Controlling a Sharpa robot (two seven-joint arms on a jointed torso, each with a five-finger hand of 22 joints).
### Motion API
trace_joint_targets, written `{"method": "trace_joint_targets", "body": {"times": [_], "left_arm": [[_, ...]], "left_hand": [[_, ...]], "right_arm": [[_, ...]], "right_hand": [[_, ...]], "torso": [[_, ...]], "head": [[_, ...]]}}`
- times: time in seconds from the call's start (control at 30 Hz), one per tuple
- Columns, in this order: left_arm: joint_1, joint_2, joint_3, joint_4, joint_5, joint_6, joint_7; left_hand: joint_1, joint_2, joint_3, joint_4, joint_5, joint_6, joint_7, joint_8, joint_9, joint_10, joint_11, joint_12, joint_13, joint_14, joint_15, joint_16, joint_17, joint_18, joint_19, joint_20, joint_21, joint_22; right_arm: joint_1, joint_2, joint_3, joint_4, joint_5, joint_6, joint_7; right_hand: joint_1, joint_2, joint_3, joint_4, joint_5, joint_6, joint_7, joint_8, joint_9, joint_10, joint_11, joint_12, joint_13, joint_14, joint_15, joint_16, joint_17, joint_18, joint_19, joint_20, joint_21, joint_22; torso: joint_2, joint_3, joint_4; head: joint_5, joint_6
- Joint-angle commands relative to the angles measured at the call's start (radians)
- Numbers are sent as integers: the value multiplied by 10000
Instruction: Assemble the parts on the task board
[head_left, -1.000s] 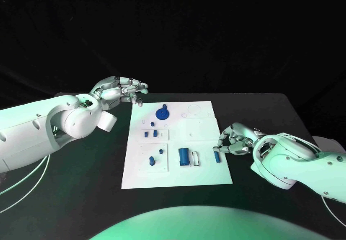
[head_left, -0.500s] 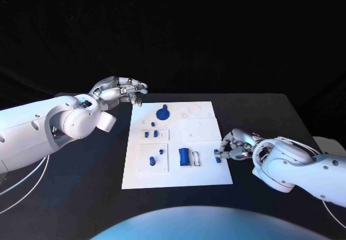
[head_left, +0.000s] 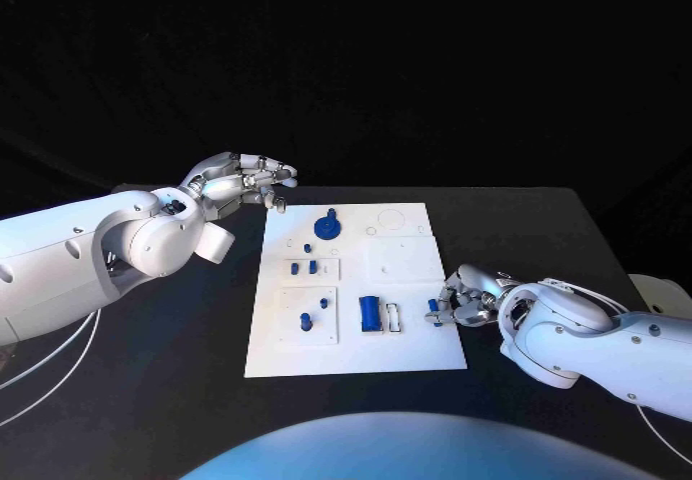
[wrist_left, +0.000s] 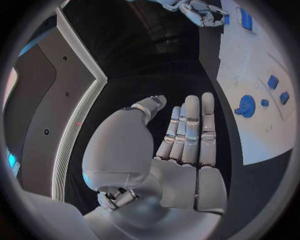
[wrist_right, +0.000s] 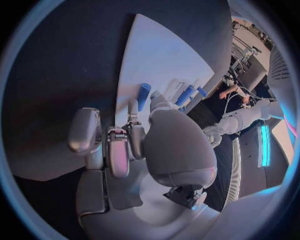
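Beyond far-left corner of task board (head_left: 411, 345), left hand (head_left: 242, 182) hovers over black bench (head_left: 173, 340), fingers loosely curled, holding nothing. Board lies mid-bench; round blue part (head_left: 327, 227) near its far edge, small blue parts (head_left: 300, 268) on left half, blue cylinder (head_left: 369, 314) toward near edge. At board's right edge, right hand (head_left: 469, 296) closes around small blue peg (head_left: 434, 312), fingertips not yet shut on it.

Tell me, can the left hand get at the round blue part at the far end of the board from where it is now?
Probably yes. The left hand hovers open just off the task board's far left corner, and the round blue part lies close by with nothing over it. The right hand is busy at the opposite edge.
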Motion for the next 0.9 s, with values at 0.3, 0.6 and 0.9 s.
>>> {"method": "trace_joint_targets", "body": {"times": [0.3, 0.6, 0.9], "left_arm": [[5, 2, 7, 39, 34, 82, 110], [5, 4, 7, 41, 34, 87, 90], [6, 7, 7, 41, 20, 88, 50]], "left_hand": [[26, 66, -15, 42, 42, -70, -3, 55, -16, -66, 15, 46, -7, -72, 28, 53, 13, 102, 9, 89, -40, -16], [12, 64, -29, 67, 47, -84, -4, 78, -21, -76, 15, 80, -5, -71, 30, 61, 16, 103, 8, 91, -37, -23], [33, 68, -21, 57, 53, -85, -9, 87, -21, -83, 13, 88, -6, -72, 28, 62, 16, 104, 8, 91, -35, -24]], "right_arm": [[-119, 190, -17, -119, -617, 452, -230], [-127, 191, -17, -12, -578, 126, -322], [-72, 78, -13, 484, 219, -453, -358]], "right_hand": [[1927, 265, 826, -114, -102, 168, -115, -177, -56, 18, -122, -51, 535, 943, -64, 2, 2170, -74, 34, -28, -42, 480], [1803, -433, 4824, -98, -952, 221, -159, -219, 155, 85, -224, -34, 626, 958, -98, 21, 2241, -95, 99, -92, -13, 639], [172, -1259, 7491, -643, -1071, 17, -169, 190, 826, 147, -181, -8, 683, 964, -116, 26, 2265, -100, 145, -86, -46, 742]], "torso": [[-11, 2, -1], [-17, -5, 8], [-18, -15, 11]], "head": [[11, 1], [32, 1], [85, 1]]}}
